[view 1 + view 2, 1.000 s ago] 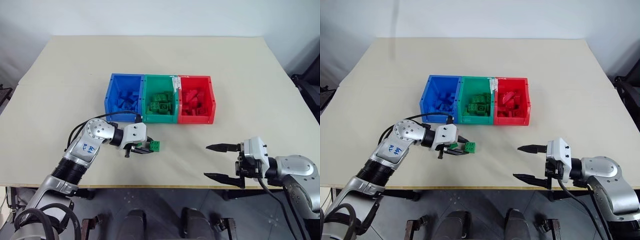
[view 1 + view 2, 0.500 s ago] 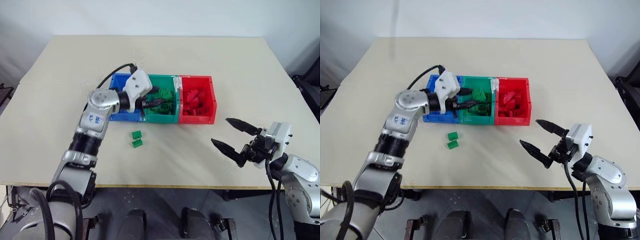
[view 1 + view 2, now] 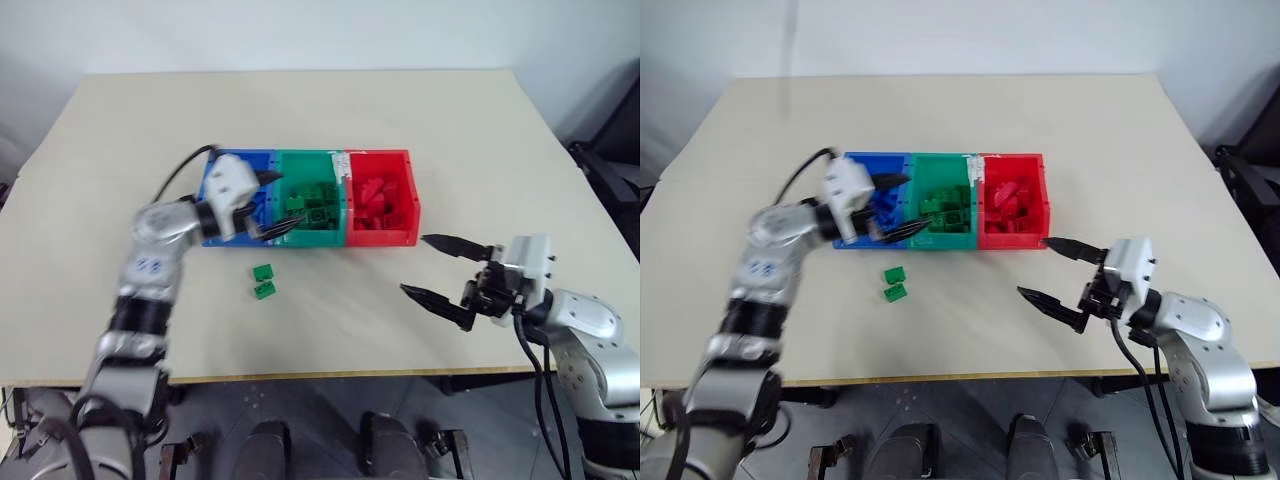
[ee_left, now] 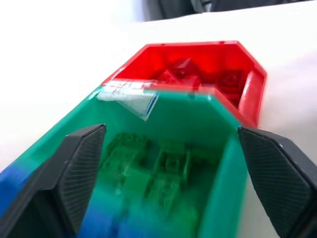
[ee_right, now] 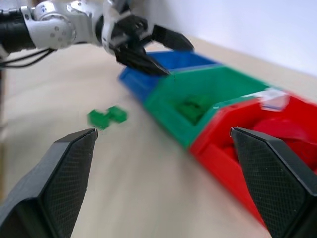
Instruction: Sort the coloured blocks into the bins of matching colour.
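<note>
The two green blocks (image 3: 264,280) lie loose on the table, toward its front edge from the blue bin (image 3: 212,185) — nearer the left gripper (image 3: 272,203), whose spread, seemingly empty fingers hover at the green bin (image 3: 310,160); the right gripper (image 3: 446,270) is splayed too.

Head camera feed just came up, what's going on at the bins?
The left tool hangs open at the near-left corner of the green plastic bin, holding nothing. Two small green studded bricks lie loose on the beige table in front of the blue plastic bin. The right tool hovers open and empty, near the red plastic bin.
</note>
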{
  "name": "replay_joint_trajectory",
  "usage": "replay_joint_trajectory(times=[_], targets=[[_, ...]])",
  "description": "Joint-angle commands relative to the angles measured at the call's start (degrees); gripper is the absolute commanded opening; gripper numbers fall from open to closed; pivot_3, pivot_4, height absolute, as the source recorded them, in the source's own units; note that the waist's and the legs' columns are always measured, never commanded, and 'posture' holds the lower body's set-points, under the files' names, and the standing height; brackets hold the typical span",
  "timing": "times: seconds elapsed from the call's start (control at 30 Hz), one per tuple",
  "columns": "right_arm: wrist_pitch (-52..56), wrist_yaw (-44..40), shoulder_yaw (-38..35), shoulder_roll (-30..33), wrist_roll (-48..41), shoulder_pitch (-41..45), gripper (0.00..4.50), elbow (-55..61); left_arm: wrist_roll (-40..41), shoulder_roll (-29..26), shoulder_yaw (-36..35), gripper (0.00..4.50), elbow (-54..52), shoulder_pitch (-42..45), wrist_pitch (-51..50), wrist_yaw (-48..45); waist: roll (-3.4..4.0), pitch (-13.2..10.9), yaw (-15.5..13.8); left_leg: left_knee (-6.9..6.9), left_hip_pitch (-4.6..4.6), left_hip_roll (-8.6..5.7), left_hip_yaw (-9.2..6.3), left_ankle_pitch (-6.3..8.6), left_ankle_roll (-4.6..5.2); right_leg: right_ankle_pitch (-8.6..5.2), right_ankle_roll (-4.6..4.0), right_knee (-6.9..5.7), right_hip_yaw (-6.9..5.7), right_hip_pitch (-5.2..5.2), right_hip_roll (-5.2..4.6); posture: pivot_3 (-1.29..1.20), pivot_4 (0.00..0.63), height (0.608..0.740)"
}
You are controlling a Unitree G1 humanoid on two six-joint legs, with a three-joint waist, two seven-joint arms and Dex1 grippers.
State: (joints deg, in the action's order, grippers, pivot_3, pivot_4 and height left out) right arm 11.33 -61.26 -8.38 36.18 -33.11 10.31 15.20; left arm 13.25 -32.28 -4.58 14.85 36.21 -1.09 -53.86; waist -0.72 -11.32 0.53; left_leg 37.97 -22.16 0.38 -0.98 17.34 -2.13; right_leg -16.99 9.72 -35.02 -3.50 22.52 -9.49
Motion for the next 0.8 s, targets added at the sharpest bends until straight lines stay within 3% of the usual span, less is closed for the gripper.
replay_joint_trajectory(times=[0.03, 0.2, 0.33, 0.5, 0.67, 0.8], targets=[[-1.1, -5.7, 3.3, 1.4, 0.7, 3.6, 4.50, -2.8, 6.3, -5.6, -9.7, 4.47, -10.6, -11.2, -0.7, -2.2, 0.00, 0.0, 0.4, -0.01, 0.00, 0.00, 0.00, 0.00, 0.00, 0.00, 0.00, 0.00, 0.00, 0.00, 0.00, 0.00, 0.150, 0.740], [-2.4, -12.7, 8.6, 0.8, 2.5, 10.3, 4.50, -9.1, 9.2, -10.4, -24.2, 4.47, -19.1, -33.1, -1.9, -1.2, -0.01, 0.0, 0.1, 0.00, -0.01, 0.05, -0.01, 0.07, 0.03, 0.00, 0.00, 0.02, -0.01, -0.02, 0.00, 0.00, 0.150, 0.740], [-3.5, -15.0, 10.2, 0.2, 3.3, 13.3, 4.50, -12.4, 9.7, -10.2, -26.2, 4.47, -22.9, -40.8, -2.7, -0.7, -0.01, 0.0, -1.7, 0.08, -0.02, 0.06, -0.02, 0.13, 0.04, 0.01, -0.03, 0.02, -0.04, -0.06, 0.00, 0.00, 0.150, 0.740], [-4.3, -16.4, 9.7, 0.7, 3.9, 13.5, 4.50, -14.2, 9.6, -9.8, -19.6, 4.47, -28.8, -39.6, -7.2, 1.3, -0.02, 0.0, -2.1, 0.16, -0.02, 0.05, -0.02, 0.15, 0.06, 0.09, -0.10, 0.04, -0.04, -0.10, 0.00, 0.00, 0.150, 0.740], [-5.0, -15.8, 7.6, 3.0, 4.9, 10.5, 4.50, -13.2, 3.9, -7.8, -5.0, 4.47, -32.8, -32.2, -16.7, 7.4, -0.02, 0.0, -1.8, 0.11, -0.02, 0.06, 0.02, 0.16, 0.04, 0.09, -0.10, 0.01, -0.03, -0.04, 0.03, 0.00, 0.150, 0.740], [-4.3, -13.8, 5.8, 3.8, 4.5, 7.8, 4.50, -10.4, 1.3, -5.7, 2.0, 4.47, -32.9, -28.1, -23.3, 11.1, -0.01, 0.0, -1.6, 0.10, -0.02, 0.06, 0.05, 0.16, 0.03, 0.09, -0.10, 0.00, -0.01, -0.03, 0.04, 0.00, 0.150, 0.740]])
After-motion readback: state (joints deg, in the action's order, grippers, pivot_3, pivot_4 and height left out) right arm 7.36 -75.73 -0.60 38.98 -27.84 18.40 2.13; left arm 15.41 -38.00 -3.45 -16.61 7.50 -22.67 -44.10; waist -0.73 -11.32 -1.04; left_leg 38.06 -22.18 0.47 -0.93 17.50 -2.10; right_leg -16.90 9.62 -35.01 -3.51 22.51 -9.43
